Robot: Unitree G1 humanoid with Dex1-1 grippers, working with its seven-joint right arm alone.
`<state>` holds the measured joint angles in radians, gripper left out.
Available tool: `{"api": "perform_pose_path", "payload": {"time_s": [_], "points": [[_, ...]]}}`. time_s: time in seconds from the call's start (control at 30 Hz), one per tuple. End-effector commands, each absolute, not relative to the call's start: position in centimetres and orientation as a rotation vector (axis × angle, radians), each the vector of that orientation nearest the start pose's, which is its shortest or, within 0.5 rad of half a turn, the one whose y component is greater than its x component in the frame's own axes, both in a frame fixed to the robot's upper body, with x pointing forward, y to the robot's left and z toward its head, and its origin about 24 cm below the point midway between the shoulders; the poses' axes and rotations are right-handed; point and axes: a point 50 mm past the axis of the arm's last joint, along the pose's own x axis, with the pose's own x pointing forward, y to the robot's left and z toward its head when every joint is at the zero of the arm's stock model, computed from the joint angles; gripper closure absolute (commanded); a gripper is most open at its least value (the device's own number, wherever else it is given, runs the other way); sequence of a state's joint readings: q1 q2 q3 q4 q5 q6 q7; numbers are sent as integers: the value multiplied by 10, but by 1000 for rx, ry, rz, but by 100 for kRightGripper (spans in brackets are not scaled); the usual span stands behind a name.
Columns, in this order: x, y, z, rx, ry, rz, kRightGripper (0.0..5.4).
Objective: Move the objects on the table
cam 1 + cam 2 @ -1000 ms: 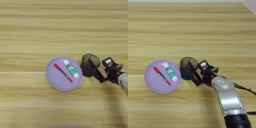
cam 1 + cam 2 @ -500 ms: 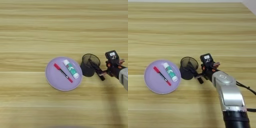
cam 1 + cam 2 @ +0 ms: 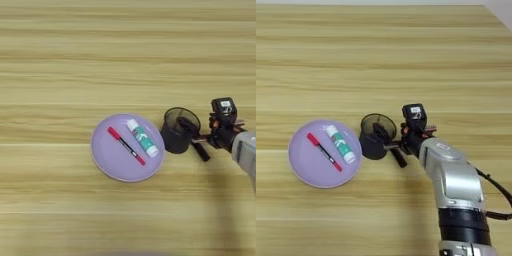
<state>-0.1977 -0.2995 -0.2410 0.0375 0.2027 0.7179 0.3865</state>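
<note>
Wooden table (image 3: 60, 50) fills both views, plank lines running horiz.

Lilac plate (image 3: 107, 160) sits lower centre in left eye view, lower left in right eye view. On it: red pen (image 3: 126, 145) lying diag, upper-left to lower-right, and glue stick (image 3: 142, 138) just beside it on the right, same diag, white cap end toward upper left. The two are near each other, can't tell if touching.

Mesh pen cup (image 3: 178, 131) stands upright just right of the plate; rim close to the plate edge, contact unclear.

Black marker (image 3: 390, 145) leans in the cup: upper end inside the rim, lower end sticking out toward lower right past the cup wall. Whether that end is through the mesh or just overlapping it, can't tell.

Right hand (image 3: 401, 146) is at the cup's right side, the silver forearm coming up from bottom right of the right eye view. One black finger (image 3: 399, 157) reaches up-left over the cup's mouth. Open; fingers merge w/ marker and cup.
</note>
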Motion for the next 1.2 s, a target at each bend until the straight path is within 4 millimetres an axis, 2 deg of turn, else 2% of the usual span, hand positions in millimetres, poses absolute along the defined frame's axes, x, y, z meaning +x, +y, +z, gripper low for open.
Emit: {"api": "perform_pose_path", "payload": {"time_s": [0.03,0.23,0.73,1.2], "points": [[294,-236,80,109,365,162,6],[302,-241,80,77,392,141,6],[308,-239,59,40,472,162,168],[309,-238,53,54,483,160,310]]}}
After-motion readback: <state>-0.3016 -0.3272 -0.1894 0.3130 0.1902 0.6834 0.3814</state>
